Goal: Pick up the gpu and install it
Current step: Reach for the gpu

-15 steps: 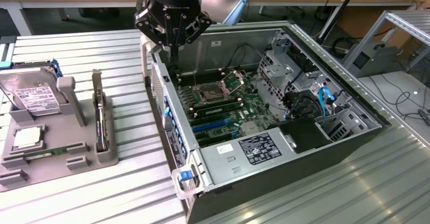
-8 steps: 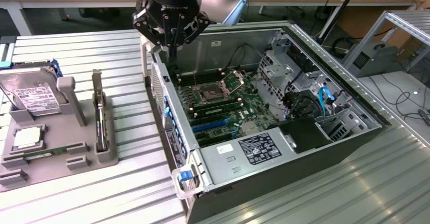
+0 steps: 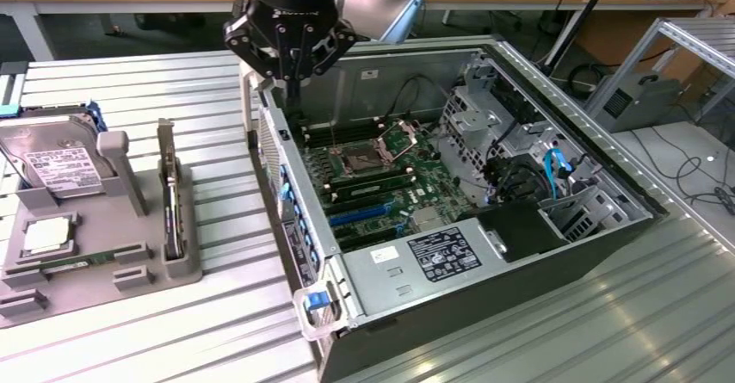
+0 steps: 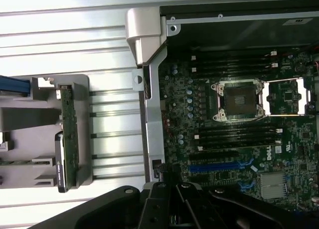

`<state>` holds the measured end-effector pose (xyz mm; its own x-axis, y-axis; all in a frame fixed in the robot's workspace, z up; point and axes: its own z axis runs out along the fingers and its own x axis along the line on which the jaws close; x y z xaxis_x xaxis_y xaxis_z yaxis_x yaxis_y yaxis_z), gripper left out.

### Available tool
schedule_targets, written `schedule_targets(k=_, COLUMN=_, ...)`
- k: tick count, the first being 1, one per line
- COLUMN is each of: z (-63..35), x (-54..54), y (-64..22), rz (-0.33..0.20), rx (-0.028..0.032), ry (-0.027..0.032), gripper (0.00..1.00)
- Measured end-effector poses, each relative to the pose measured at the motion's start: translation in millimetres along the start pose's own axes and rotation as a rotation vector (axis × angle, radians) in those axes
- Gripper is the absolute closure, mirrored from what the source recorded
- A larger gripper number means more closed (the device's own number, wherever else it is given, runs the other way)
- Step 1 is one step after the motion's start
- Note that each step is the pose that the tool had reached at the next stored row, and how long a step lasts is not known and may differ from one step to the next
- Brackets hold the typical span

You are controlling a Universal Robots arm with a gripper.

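Note:
The gpu (image 3: pixel 170 192) is a long thin dark card standing on edge in a slot of the grey holder (image 3: pixel 144 228), on the exterior view's left. The wrist view shows the gpu (image 4: pixel 69 134) from above as a narrow green-edged strip. My gripper (image 3: pixel 293 97) hangs over the rear corner of the open computer case (image 3: pixel 344 288), above the case wall and to the right of the card. Its fingers (image 4: pixel 158 201) are drawn together with nothing between them. The motherboard's blue slot (image 3: pixel 361 215) lies inside the case.
The holder also carries a silver hard drive (image 3: pixel 52 163), a small square chip (image 3: pixel 46 235) and a green memory stick (image 3: pixel 75 264). Inside the case are the CPU socket (image 4: pixel 238 100), cables and a power supply (image 3: pixel 436 258). Desks with equipment stand behind the slatted metal table (image 3: pixel 206 314).

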<state>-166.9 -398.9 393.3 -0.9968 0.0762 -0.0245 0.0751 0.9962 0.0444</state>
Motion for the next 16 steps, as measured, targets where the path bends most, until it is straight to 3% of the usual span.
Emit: schedule_targets(k=16, z=-0.2, x=5.2, y=-0.4, rz=0.000, rx=0.0000, ry=0.0000, gripper=0.89)
